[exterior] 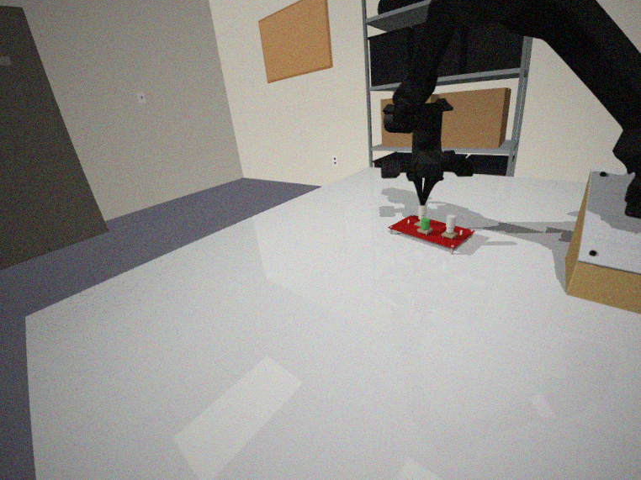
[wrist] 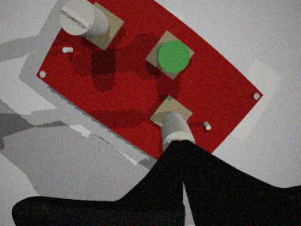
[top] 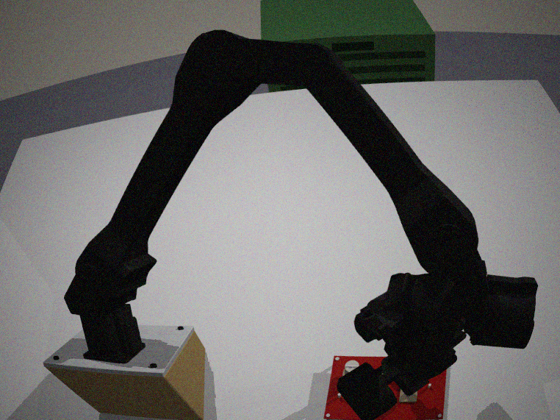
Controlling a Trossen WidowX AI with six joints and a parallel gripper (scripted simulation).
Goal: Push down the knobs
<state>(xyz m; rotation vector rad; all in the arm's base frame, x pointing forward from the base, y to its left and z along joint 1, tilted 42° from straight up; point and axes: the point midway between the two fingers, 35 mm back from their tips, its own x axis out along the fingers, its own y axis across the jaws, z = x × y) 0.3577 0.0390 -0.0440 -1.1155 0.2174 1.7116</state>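
We have the black parallel-jaw gripper [wrist: 182, 150] clenched tight on nothing, its joined fingertips acting as a pusher on top of the near pale-grey cylindrical knob [wrist: 174, 128]. That knob sits on its tan square potentiometer [wrist: 169, 109] at the near edge of the red rectangular circuit board [wrist: 123, 29], which stands on short legs on the white table [exterior: 267, 341].

To do this well, we judge: push straight down along the shaft axis, tips centred on the knob top, no side load, so the pot doesn't shear off the board. Stop once the knob skirt meets the pot body.

The second pale-grey slotted knob [wrist: 81, 17] at the far corner looks unseated. A green round cap [wrist: 173, 56] sits between the two.

No brands, labels or writing readable anywhere.
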